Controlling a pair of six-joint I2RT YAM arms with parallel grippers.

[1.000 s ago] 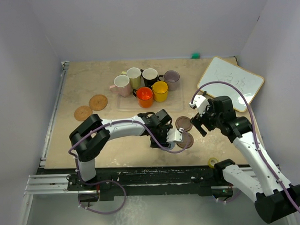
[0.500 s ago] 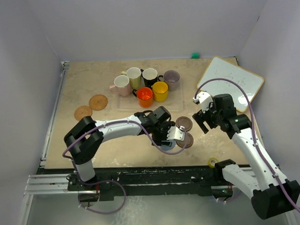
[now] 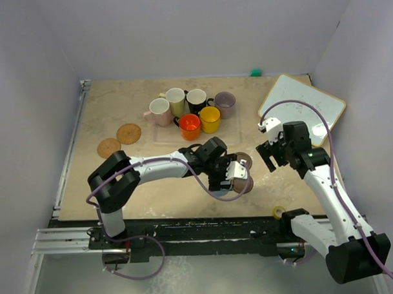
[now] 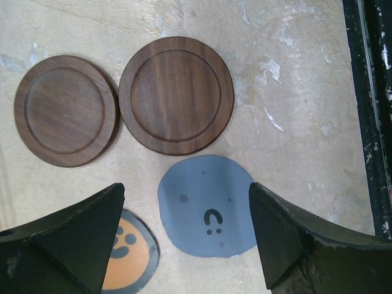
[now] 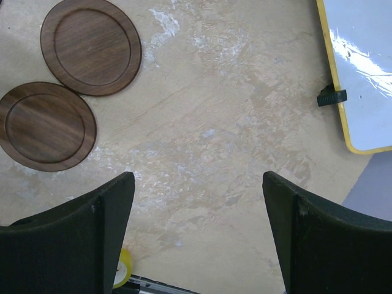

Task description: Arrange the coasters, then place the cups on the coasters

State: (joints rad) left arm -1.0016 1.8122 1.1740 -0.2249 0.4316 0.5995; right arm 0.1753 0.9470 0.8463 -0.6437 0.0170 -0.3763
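In the left wrist view, a blue-grey coaster lies flat on the table between the open fingers of my left gripper, untouched. An orange-centred, grey-rimmed coaster lies beside it at the left finger. Two dark brown coasters lie just beyond, side by side. Two orange-brown coasters lie far left. Several cups cluster at the back: pink, yellow-green, black, mauve, red-orange, yellow. My right gripper hangs open and empty, to the right of the dark coasters.
A whiteboard with a yellow edge lies at the back right, with a black clip on its rim. A small yellow tape roll sits by the near edge. A small green object rests against the back wall.
My left gripper's jaws have spread wider over the blue-grey coaster and shifted slightly right. My right gripper has drawn back, away from the dark brown coasters.
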